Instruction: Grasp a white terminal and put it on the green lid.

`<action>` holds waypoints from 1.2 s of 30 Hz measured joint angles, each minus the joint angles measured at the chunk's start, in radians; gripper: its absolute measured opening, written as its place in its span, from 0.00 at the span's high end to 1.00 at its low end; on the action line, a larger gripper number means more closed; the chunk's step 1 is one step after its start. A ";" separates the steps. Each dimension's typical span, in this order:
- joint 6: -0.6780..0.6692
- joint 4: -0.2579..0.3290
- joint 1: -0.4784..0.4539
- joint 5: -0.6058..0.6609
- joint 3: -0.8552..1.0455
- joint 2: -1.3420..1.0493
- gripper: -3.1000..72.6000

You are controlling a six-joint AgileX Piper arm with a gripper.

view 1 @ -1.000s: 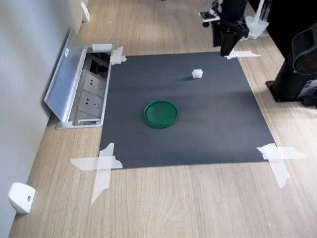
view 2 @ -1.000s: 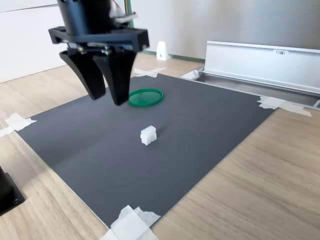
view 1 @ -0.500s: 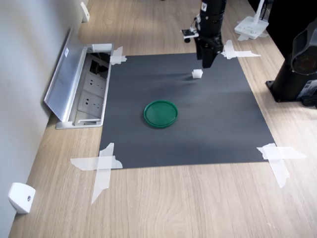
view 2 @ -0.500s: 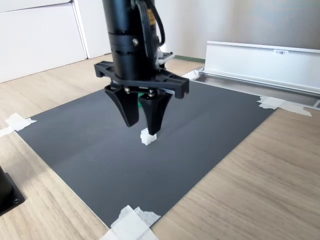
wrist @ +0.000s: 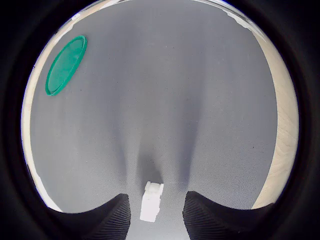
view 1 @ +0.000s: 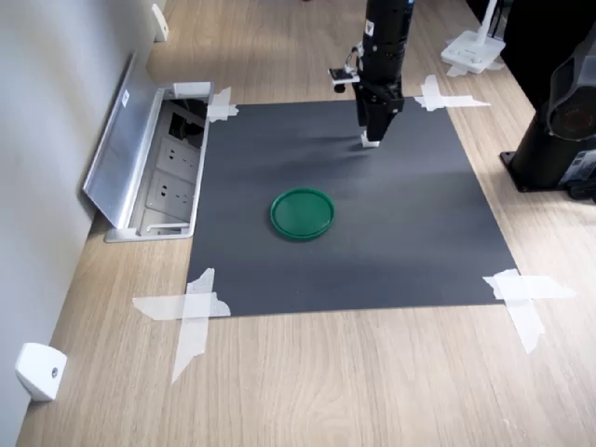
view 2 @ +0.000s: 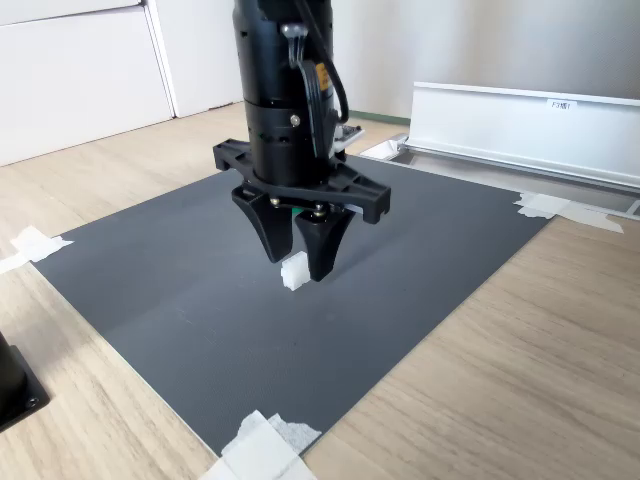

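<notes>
Claw down around the terminal, grasp not yet made

In the first exterior view we find the green lid (view 1: 303, 213) bare at the mat's (view 1: 410, 242) centre, then the white terminal (view 1: 371, 142) at about one o'clock from it, still on the mat; the claw (view 2: 297, 268) straddles it, partly open, fingers (wrist: 206, 215) either side without clearly touching. We judge closing, lifting, carrying and placing all remain

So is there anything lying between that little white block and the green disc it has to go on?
Nothing visible. In the first exterior view only bare dark mat lies between the white terminal and the green lid. The gripper is already down with its jaws either side of the terminal, and the wrist view shows gaps on both sides.
</notes>
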 joint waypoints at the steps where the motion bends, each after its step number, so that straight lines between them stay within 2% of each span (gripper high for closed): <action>1: 0.000 0.000 0.000 -0.001 0.000 0.004 0.35; 17: -0.026 0.001 0.000 -0.004 0.000 0.027 0.36; 21: -0.027 0.001 0.000 -0.001 0.000 0.027 0.47; 28: -0.026 0.007 0.000 0.012 0.000 0.027 0.81; 33: 0.002 0.003 0.041 0.077 -0.040 0.000 0.84; 36: 0.033 0.001 0.127 0.140 -0.103 -0.017 0.84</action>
